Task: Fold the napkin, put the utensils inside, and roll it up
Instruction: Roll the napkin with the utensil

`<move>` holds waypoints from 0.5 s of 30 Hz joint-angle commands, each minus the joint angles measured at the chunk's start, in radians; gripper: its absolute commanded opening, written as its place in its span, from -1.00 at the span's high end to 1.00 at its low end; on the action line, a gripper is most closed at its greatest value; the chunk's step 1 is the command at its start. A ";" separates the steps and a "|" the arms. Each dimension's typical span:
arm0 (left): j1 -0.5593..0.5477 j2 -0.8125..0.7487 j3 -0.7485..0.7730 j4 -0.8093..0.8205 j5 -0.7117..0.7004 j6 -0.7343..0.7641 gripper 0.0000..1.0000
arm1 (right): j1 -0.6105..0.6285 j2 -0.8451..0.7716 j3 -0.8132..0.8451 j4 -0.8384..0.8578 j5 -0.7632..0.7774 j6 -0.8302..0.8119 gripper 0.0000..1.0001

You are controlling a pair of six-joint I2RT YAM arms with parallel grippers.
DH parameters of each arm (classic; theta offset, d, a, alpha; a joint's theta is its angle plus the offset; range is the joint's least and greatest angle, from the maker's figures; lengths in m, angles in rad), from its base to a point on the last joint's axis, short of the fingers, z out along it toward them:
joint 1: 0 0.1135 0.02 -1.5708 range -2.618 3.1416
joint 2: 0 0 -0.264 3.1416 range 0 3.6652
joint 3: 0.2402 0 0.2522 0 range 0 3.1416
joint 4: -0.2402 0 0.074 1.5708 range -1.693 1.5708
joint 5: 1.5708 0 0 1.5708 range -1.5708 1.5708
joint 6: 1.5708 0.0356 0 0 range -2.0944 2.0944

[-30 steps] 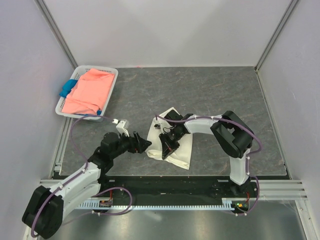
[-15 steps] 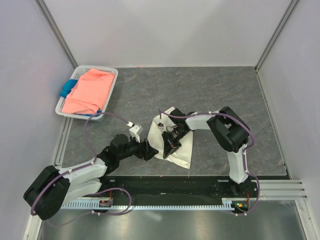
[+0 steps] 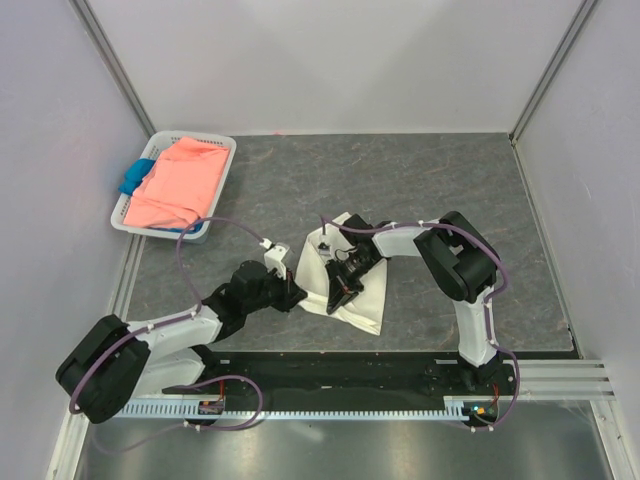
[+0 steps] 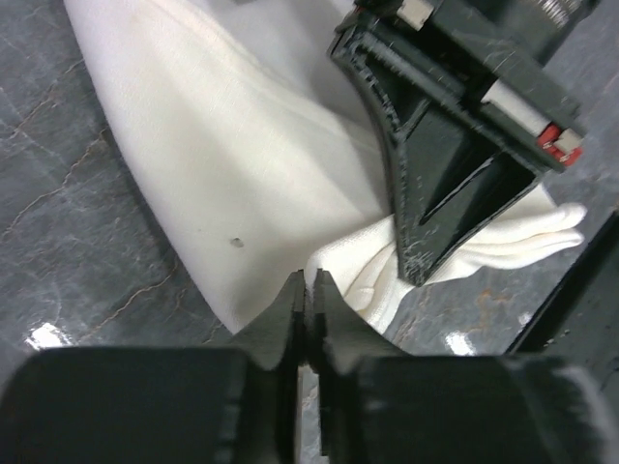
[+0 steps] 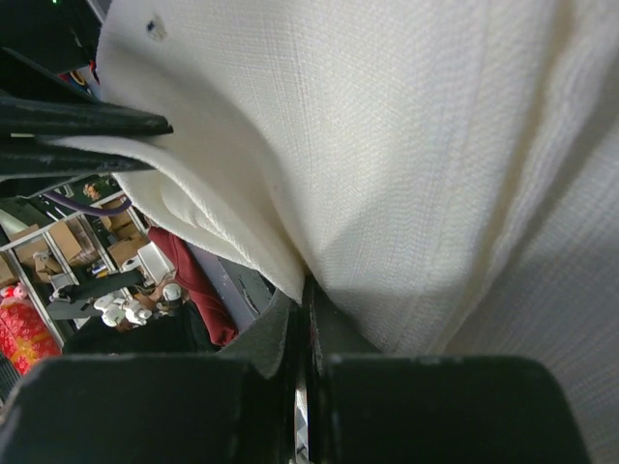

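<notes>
The napkin [image 3: 365, 295] lies a little near of the middle of the worktop [image 3: 450, 190], a grey slab with pale stone-like veins. It is soft off-white cloth, folded into a rough oblong that runs slantwise, with its near-left end bunched. The left fingers [image 3: 293, 296] and the right fingers [image 3: 338, 295] meet at that bunched end, just beside each other.

The left wrist view brings out what the overhead one cannot. The left fingers [image 4: 285, 319] are two thin black blades pressed flat together, nipping the napkin [image 4: 222, 164] at the rim of a fold. The right fingers [image 4: 435, 174] are a black ribbed wedge, and its tip digs into a ridge of gathered pleats.

The right wrist view shows the weave of the napkin [image 5: 406, 145] as a fine, even grid. The cloth drapes down into the right fingers [image 5: 280, 329], which are closed tight on it. The left fingers [image 5: 87, 124] come in from the side with a strip of cloth clamped between them.

Only the overhead view shows the far-left corner. A white slotted plastic basket [image 3: 222, 170] there holds a salmon-pink cloth [image 3: 175, 185] over a blue cloth [image 3: 133, 180].
</notes>
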 commanded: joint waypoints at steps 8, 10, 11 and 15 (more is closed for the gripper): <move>-0.003 0.033 0.129 -0.243 -0.156 -0.058 0.96 | -0.019 -0.159 0.020 0.011 0.055 0.029 0.60; -0.003 0.033 0.137 -0.274 -0.155 -0.081 0.96 | -0.019 -0.187 0.017 0.002 0.075 0.030 0.32; -0.001 0.037 0.146 -0.282 -0.150 -0.087 0.96 | -0.019 -0.213 0.014 -0.006 0.086 0.026 0.22; 0.005 0.059 0.171 -0.323 -0.135 -0.112 0.96 | -0.018 -0.284 -0.011 -0.037 0.179 -0.019 -0.21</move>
